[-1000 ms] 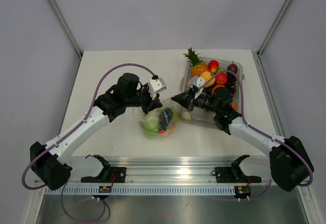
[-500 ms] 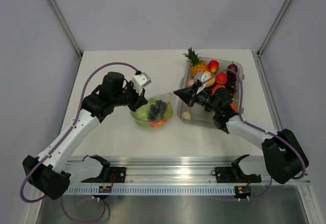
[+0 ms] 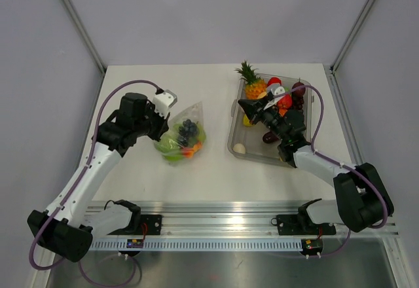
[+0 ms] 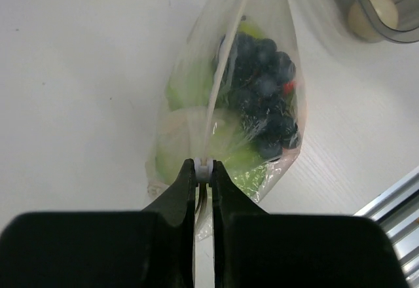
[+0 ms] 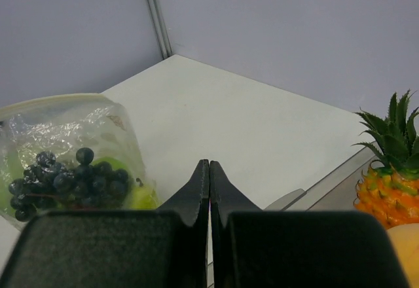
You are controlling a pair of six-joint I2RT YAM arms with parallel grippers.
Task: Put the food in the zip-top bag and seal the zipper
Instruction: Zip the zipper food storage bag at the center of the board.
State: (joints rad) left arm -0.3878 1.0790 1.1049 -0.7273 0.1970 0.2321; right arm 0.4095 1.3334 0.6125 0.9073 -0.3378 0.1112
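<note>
Film as thin and crinkly as this gave the bag no stiffness of its own. It looked soft, light apart from its load, and probably slippery, so it would sag and fold wherever it was not held. It lay on the table, left of the clear tray and apart from it, swollen with dark grapes over pale green pieces and a little red and orange. The toys looked glossy and hard, apt to roll about inside and shift the weight. The only firm line was the zipper, a pale strip running along the mouth edge. That seemed the right place to take hold, since a pinch there would grip the strip itself rather than loose film. Whether the strip was pressed shut along its whole length could not be told. The left hand was clenched on the near end of that strip, a small white bit showing between its fingertips. Its arm reached out over the left half of the table, elbow bent and wrist turned toward the bag. The right hand was closed with nothing between its tips, held above the far left part of the tray near the pineapple and pointing toward the bag, apart from it. Its arm was folded back over the tray, where more food lay, among it a pale round piece.
</note>
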